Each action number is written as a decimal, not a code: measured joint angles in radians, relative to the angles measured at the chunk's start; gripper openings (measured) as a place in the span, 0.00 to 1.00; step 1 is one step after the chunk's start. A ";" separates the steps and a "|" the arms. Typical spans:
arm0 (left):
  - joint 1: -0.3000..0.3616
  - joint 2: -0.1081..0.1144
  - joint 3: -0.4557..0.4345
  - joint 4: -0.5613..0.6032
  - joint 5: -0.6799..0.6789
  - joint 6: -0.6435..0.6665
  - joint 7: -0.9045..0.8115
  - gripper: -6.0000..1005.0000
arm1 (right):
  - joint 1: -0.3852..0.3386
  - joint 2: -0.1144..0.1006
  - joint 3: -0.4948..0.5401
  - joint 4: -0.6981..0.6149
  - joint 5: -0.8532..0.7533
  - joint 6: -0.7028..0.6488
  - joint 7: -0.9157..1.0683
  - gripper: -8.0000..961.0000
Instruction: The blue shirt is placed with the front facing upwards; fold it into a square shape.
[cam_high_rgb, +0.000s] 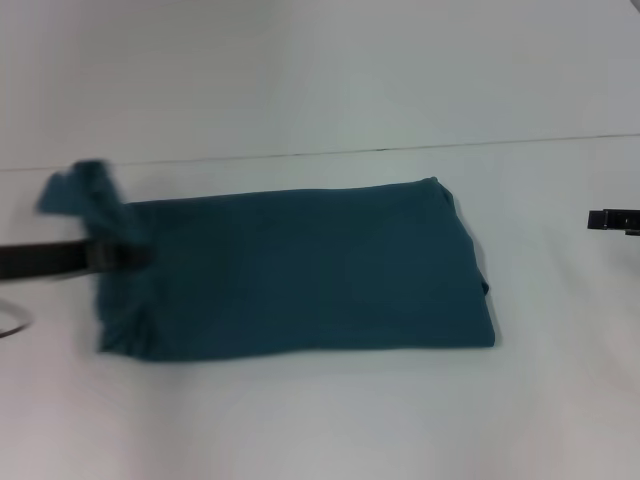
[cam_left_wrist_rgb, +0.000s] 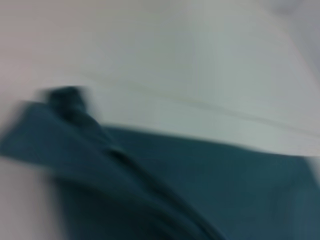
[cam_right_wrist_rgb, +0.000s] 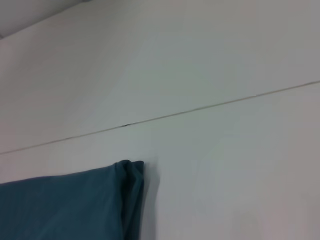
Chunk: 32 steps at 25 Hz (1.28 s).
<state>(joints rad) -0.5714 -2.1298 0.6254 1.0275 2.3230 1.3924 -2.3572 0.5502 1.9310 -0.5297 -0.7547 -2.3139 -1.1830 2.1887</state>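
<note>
The shirt (cam_high_rgb: 310, 270) lay on the white table (cam_high_rgb: 320, 80) as a wide folded band, plain teal side up, its right end folded thick. The left pincer (cam_high_rgb: 120, 255) reached in over the shirt's left end, where a bunched corner of cloth stood raised; it gripped the cloth. The right pincer (cam_high_rgb: 612, 220) hung at the right edge, well apart from the shirt, its opening unclear.
</note>
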 joint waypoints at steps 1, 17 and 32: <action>-0.013 -0.014 0.043 0.000 -0.054 0.011 0.006 0.02 | 0.000 -0.001 0.000 0.000 0.001 0.000 -0.005 0.79; -0.317 -0.045 0.713 -0.509 -0.864 -0.361 0.247 0.03 | 0.006 0.006 -0.002 -0.008 0.002 -0.040 -0.061 0.79; -0.170 -0.045 0.888 -0.607 -1.236 -0.319 0.480 0.28 | 0.005 0.010 -0.013 0.002 -0.006 -0.044 -0.075 0.79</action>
<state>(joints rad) -0.7416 -2.1750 1.5138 0.4201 1.0871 1.0735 -1.8768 0.5553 1.9415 -0.5427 -0.7523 -2.3200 -1.2271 2.1136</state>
